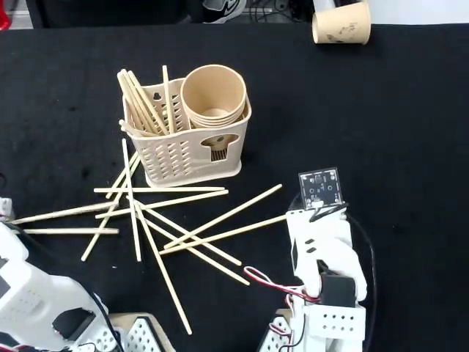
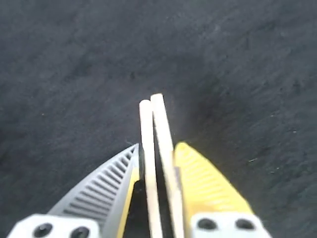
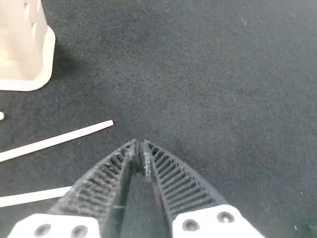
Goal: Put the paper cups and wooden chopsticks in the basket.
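A cream slotted basket (image 1: 192,155) stands left of the table's middle. It holds stacked paper cups (image 1: 213,94) and several wooden chopsticks (image 1: 143,103). Another paper cup (image 1: 341,26) lies on its side at the far right edge. Several loose chopsticks (image 1: 183,224) are strewn in front of the basket. My left gripper (image 2: 158,147) is closing on two chopsticks (image 2: 157,124), whose ends stick out past its fingertips over the black cloth. My right gripper (image 3: 139,144) is shut on nothing, just beside a chopstick tip (image 3: 89,129), with the basket's base (image 3: 29,74) farther off.
The table is covered with a black cloth (image 1: 381,132), bare on its right half. My right arm (image 1: 322,242) sits at the front centre-right and my left arm (image 1: 29,304) at the front left corner.
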